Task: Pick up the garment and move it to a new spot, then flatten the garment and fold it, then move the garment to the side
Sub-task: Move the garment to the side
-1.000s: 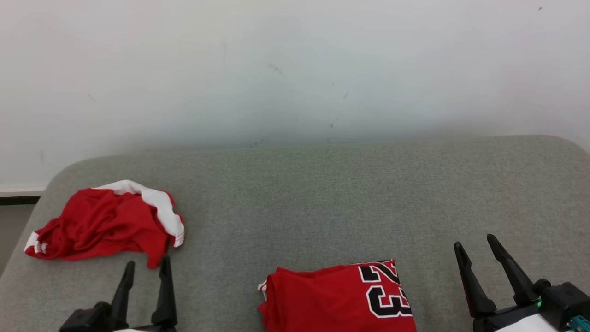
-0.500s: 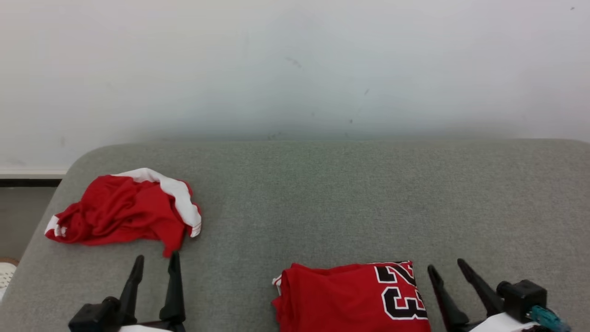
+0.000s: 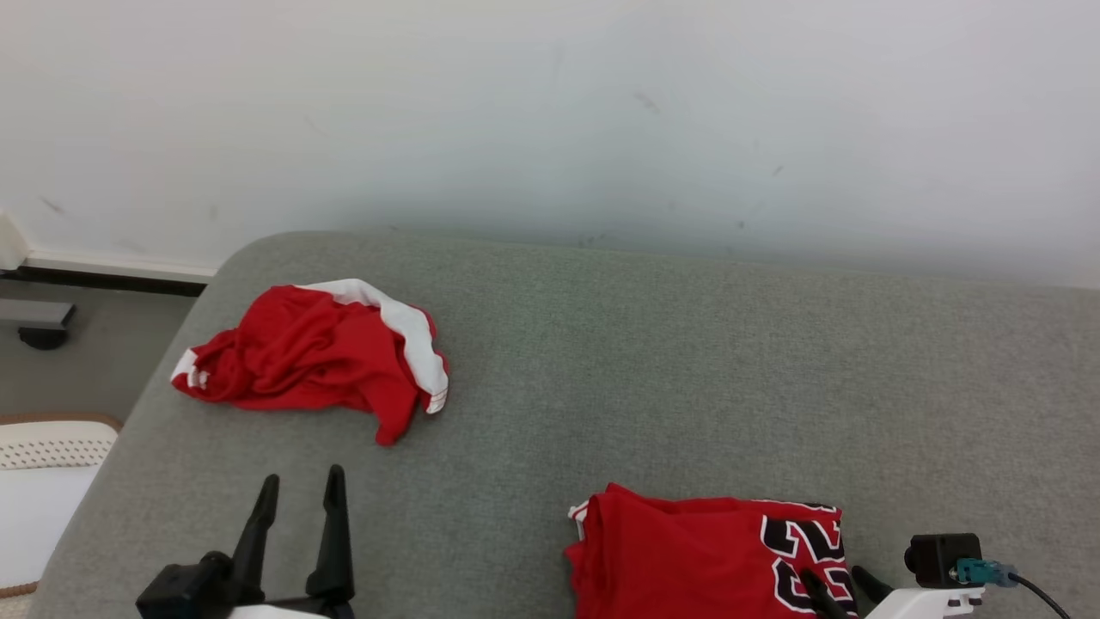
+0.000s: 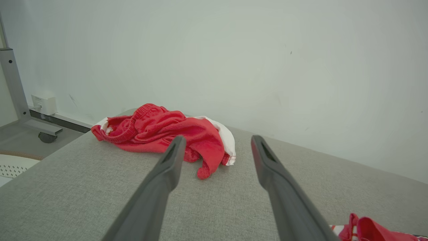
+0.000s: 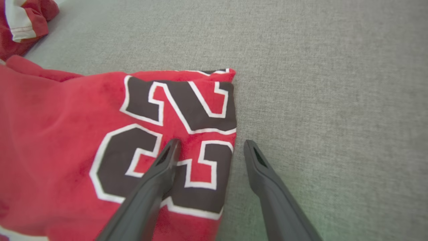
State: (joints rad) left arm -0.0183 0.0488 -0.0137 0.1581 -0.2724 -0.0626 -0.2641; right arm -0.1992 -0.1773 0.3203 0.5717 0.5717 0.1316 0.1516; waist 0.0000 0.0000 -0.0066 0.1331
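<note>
The left gripper [image 3: 301,477] hangs released, its two dark fingers spread wide with nothing between them. Just ahead of its fingertips, near but apart from them, lies the crumpled red garment [image 3: 314,361] in a loose heap. A white band runs along the heap's edge toward the gripper's right finger, and one red tip of cloth points back at the gripper.

The right gripper [image 3: 834,574] is likewise spread and empty. It straddles the edge of the folded red jersey [image 3: 687,559]: its left finger is over the black, white-outlined number, and its right finger is over the bare grey cushion [image 3: 687,361] just past the hem. Whether the left finger touches the cloth I cannot tell.

Both pieces rest on that cushion, well apart — the jersey flat under the right gripper, the heap in front of the left. Beyond the heap rises a pale wall [image 3: 550,103].
</note>
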